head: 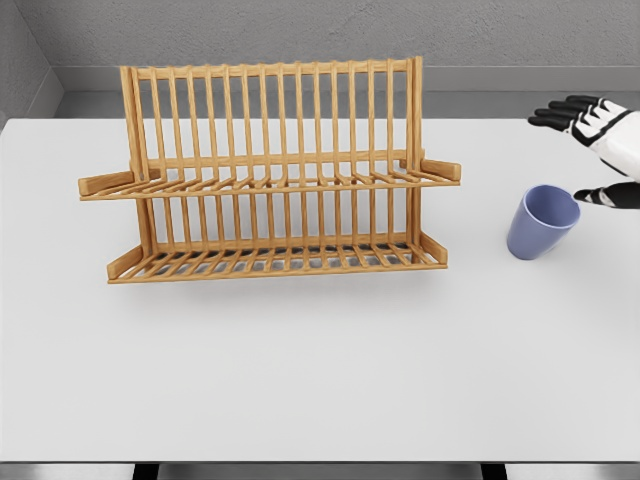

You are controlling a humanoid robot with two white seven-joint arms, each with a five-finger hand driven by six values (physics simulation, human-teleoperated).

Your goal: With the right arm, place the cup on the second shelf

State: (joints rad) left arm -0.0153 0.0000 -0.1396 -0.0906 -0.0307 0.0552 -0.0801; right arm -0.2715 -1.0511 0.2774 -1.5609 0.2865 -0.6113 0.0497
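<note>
A lavender-blue cup [541,222] stands upright on the white table [320,370], to the right of a wooden two-tier dish rack [270,170]. My right hand [588,150] comes in from the right edge, white with black fingers. Its fingers are spread open and hold nothing. The thumb tip hovers just right of the cup's rim; the other fingers reach out above and behind the cup. The rack's upper shelf [270,182] and lower shelf [275,262] are both made of slats and carry nothing. My left arm does not show.
The rack stands near the table's back half, its tall slatted back facing the grey wall [320,30]. The table's front edge runs along the bottom of the picture.
</note>
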